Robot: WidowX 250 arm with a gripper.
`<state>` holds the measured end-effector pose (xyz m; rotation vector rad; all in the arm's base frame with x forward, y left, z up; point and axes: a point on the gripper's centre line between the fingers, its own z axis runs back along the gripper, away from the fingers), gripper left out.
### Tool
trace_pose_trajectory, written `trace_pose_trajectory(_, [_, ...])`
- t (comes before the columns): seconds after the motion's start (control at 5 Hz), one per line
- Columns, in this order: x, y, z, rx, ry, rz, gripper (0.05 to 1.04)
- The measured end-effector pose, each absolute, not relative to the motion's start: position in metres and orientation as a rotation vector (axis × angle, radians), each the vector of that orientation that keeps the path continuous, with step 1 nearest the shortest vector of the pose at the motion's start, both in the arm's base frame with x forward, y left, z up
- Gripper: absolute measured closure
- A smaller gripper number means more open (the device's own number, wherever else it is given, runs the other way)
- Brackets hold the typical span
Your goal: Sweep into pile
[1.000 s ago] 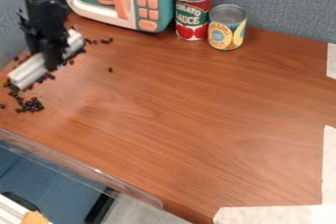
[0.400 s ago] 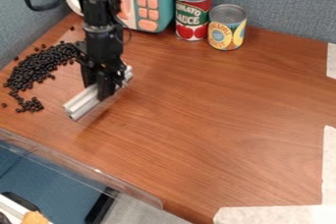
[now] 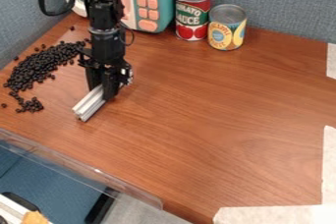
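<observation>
My gripper is over the left-centre of the table, shut on a silver metal bar. The bar slants with its near end toward the lower left, and its far part is hidden behind the gripper. To the left of the gripper, dark round beans lie in an elongated pile by the left wall. A small cluster of beans sits just below that pile, and a few single beans are scattered around. The bar stands apart from the beans.
A teal and white toy microwave stands at the back, partly behind the arm. Beside it are a red can and a yellow can. A clear barrier runs along the table's front left edge. White patches lie at the lower right.
The gripper and bar have moved from over the beans at the left to the right, uncovering the pile. Since the later earlier frame, the bar has turned somewhat steeper.
</observation>
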<state>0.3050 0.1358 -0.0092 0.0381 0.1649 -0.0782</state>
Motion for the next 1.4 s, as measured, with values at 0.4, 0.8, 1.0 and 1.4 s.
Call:
trace_pose_trajectory(0.4, [0.341, 0.163, -0.006, 0.047, 0.114, -0.024, 0.714])
trace_pose_trajectory(0.8, [0.372, 0.191, -0.005, 0.055, 0.100, 0.033, 0.714])
trace_pose_trajectory(1.0, [0.381, 0.205, -0.004, 0.050, 0.083, 0.090, 0.714])
trace_pose_trajectory(1.4, [0.376, 0.228, -0.004, 0.048, 0.082, 0.196, 0.714])
